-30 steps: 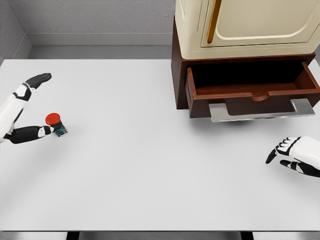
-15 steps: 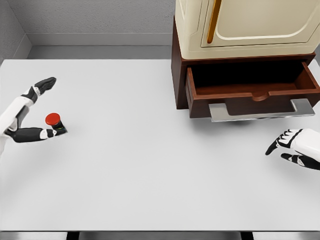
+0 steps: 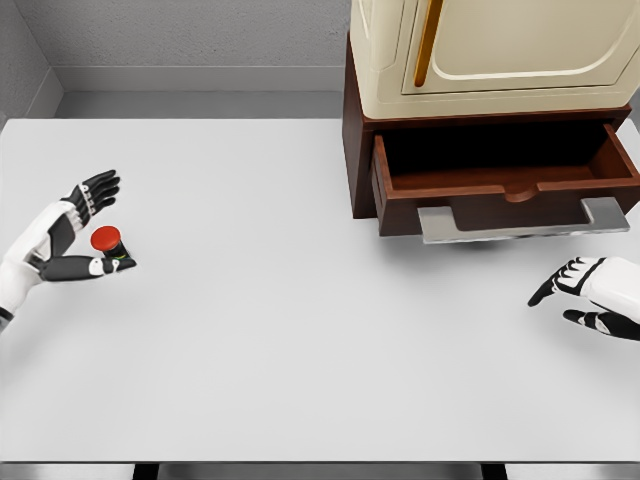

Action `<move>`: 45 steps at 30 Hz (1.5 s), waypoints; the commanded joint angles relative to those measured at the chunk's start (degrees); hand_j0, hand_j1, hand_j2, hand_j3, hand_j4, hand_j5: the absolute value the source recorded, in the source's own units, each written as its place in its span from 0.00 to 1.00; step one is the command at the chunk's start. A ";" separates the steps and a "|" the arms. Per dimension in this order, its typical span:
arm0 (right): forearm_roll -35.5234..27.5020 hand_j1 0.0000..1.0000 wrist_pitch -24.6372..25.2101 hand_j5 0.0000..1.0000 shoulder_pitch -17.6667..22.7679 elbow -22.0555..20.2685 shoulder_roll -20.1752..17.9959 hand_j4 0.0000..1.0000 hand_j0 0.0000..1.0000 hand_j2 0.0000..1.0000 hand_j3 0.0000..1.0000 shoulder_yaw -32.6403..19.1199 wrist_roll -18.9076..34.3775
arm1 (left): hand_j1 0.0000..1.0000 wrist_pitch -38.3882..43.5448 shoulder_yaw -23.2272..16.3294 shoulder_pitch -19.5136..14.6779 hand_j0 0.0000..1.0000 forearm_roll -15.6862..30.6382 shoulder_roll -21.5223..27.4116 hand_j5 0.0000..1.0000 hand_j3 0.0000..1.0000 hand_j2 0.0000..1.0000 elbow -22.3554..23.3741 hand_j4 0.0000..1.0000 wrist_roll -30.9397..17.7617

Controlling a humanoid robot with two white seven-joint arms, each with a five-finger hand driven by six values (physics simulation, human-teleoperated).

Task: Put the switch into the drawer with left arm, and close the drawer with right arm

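Note:
The switch (image 3: 107, 241), a red push-button on a small dark base, stands on the white table (image 3: 280, 330) at the far left. My left hand (image 3: 103, 226) is cupped around it. The thumb (image 3: 92, 267) lies along the near side against the base, and the other fingers (image 3: 97, 189) are spread just behind the button without gripping it. The brown wooden drawer (image 3: 500, 188) is pulled out at the upper right, its inside dark and its flat silver handle (image 3: 520, 222) facing me. My right hand (image 3: 572, 294) hovers open, low on the right, below the handle.
A cream cabinet with an orange door handle (image 3: 430, 40) sits on the brown base (image 3: 356, 150) that holds the drawer. A grey wall runs behind the table.
My left hand has drawn in toward the switch, its fingers swinging right and nearer to the button. The switch has not moved. The right hand has risen a little.

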 commanded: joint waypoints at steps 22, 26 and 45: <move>-0.65 0.62 0.05 0.62 0.35 -0.11 -0.25 0.62 0.62 0.62 0.62 -1.48 -0.06 | 1.00 -1.76 0.08 -2.81 1.00 -4.77 -4.08 1.00 1.00 1.00 10.60 1.00 0.23; -0.56 0.62 0.05 0.62 0.53 -0.11 -0.16 0.62 0.62 0.62 0.62 -1.56 -0.06 | 0.96 -1.76 -0.28 -3.43 0.96 -4.77 -4.08 0.96 0.96 0.96 12.00 0.96 0.31; -0.38 0.49 0.05 0.49 0.61 -0.02 2.66 0.49 0.49 0.49 0.49 -1.56 -0.15 | 0.61 -1.76 -0.01 -3.08 0.61 -7.23 -4.61 0.61 0.61 0.61 11.92 0.61 0.31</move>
